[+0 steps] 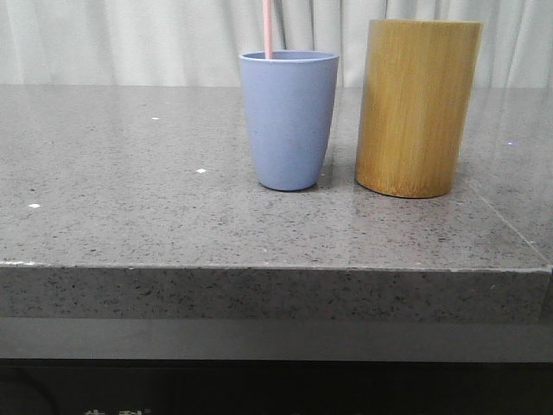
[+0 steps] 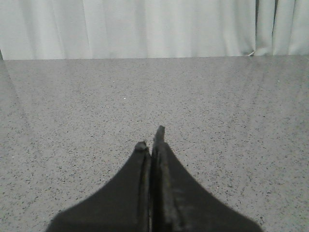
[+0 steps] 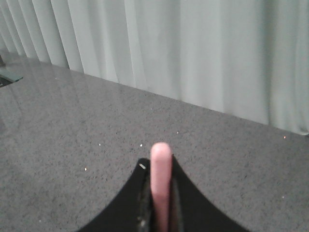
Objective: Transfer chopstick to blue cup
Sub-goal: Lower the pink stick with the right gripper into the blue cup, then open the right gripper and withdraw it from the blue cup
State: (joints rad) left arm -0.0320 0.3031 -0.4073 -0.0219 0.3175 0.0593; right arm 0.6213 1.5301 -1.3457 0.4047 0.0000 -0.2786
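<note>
The blue cup (image 1: 289, 119) stands upright near the middle of the grey stone table. A thin pale pink chopstick (image 1: 268, 28) rises straight out of its mouth at the left side and runs off the top of the front view. In the right wrist view my right gripper (image 3: 159, 166) is shut on the chopstick (image 3: 160, 174), whose rounded pink end pokes out past the black fingertips. My left gripper (image 2: 151, 140) is shut with nothing between its fingers, low over bare table.
A taller tan bamboo holder (image 1: 416, 108) stands just right of the blue cup, a small gap between them. The table's front edge (image 1: 259, 266) runs across the front view. Pale curtains (image 1: 130, 39) hang behind the table.
</note>
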